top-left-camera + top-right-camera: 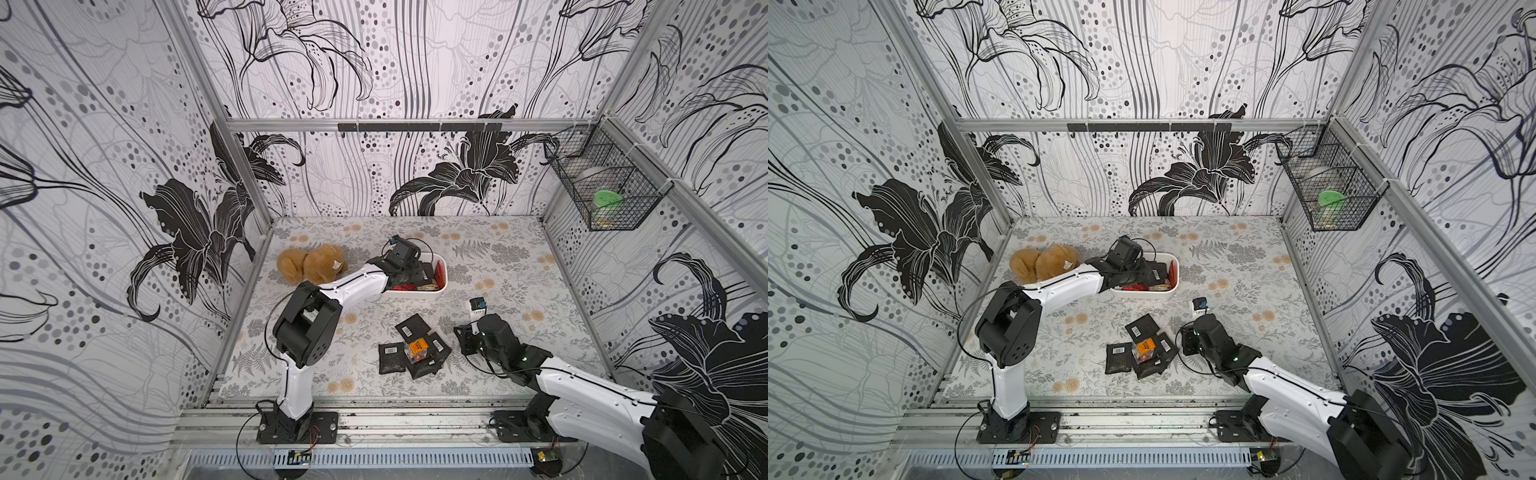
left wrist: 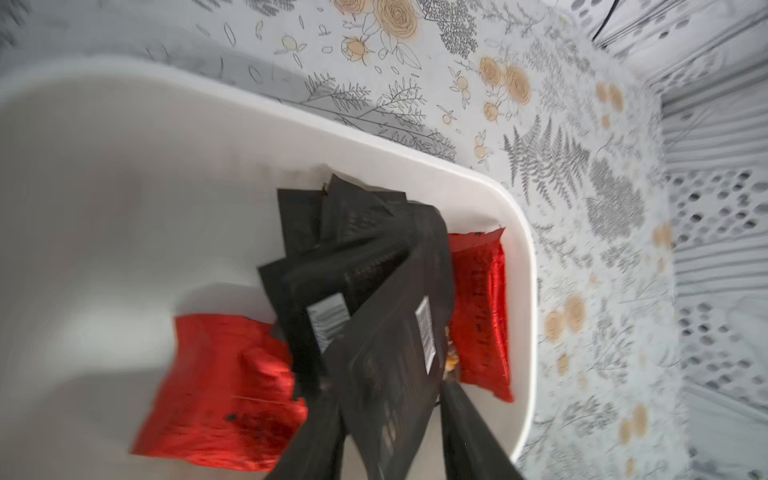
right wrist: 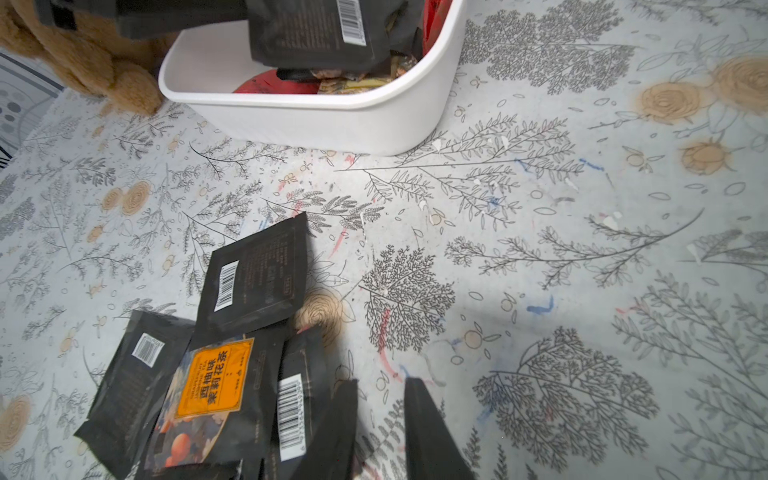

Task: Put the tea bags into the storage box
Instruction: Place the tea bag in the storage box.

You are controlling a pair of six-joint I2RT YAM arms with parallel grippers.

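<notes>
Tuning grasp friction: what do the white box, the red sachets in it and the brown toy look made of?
Storage box: likely moulded plastic, white and smooth, semi-matte; seamless rounded corners with a soft sheen.
Red sachets: probably foil laminate, glossy; bright highlights on the creases.
Plush toy: brown pile fabric, matte; fuzzy nap along its outline.

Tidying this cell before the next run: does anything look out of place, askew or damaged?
A brown plush toy lies beside the storage box, unrelated to the tea bags, several of which are heaped crookedly on the table cover. The cover shows red and blue scuff marks.
</notes>
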